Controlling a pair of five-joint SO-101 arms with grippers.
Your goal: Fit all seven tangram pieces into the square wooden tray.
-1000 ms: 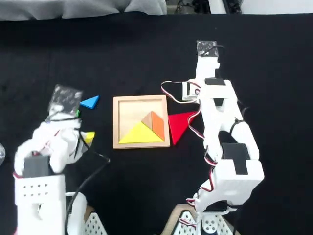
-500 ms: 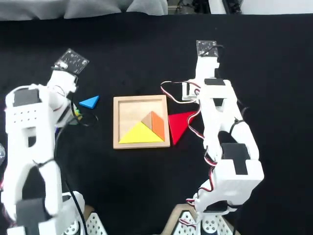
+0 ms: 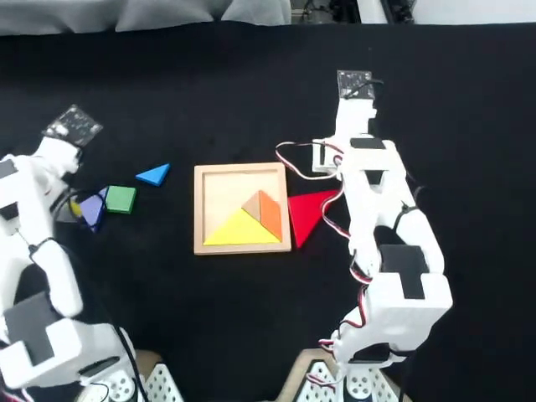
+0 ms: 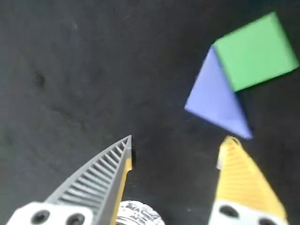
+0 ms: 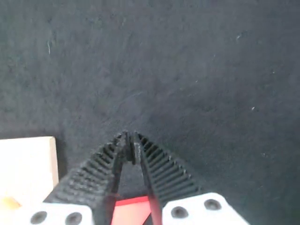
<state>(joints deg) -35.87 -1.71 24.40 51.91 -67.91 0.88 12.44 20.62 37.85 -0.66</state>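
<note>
While my left pincer [image 4: 179, 140] hangs spread and empty over the black tabletop [image 3: 209, 92], a purple triangle [image 4: 218, 101] lies just ahead of its tips, touching a green square [image 4: 255, 51]. A small blue triangle [image 3: 154, 175] sits nearer the wooden tray [image 3: 243, 172]. In the tray I see a yellow triangle [image 3: 241, 228], an orange piece [image 3: 270, 213] and a tan triangle [image 3: 251, 203] packed together. A red triangle [image 3: 307, 213] lies just beside the tray's right edge, and my right pincer [image 5: 129, 140] is pressed together over it, holding nothing.
</note>
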